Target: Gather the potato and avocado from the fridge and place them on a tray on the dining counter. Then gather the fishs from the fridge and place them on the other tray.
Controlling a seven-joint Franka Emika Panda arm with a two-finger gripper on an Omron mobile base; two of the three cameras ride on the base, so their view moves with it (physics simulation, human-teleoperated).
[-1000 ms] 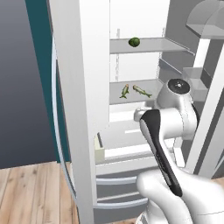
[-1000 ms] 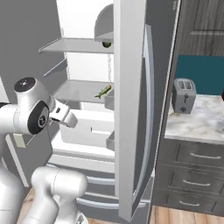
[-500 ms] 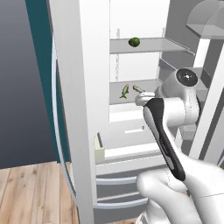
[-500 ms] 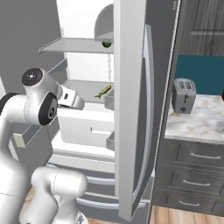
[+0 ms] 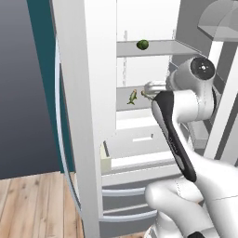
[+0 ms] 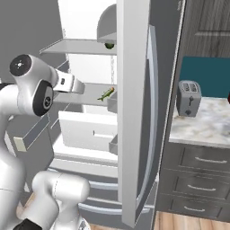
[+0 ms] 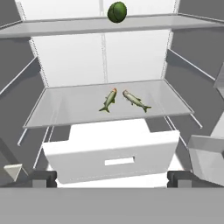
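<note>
I am holding my end effector (image 7: 112, 178) wide open inside the fridge (image 5: 83, 116); the avocado (image 7: 117, 12) is sitting above and ahead of it, so I am judging a slow upward reach best

A simulated kitchen: pale wood plank floor (image 5: 32, 204) beneath a flat grey wall (image 5: 21, 88) edged in teal. To the other side, a silver toaster (image 6: 188, 98) stands on a marbled countertop (image 6: 202, 126) over dark grey drawers (image 6: 197, 177), against a teal backsplash (image 6: 209, 76) below dark wood cabinets (image 6: 209, 27).
</note>
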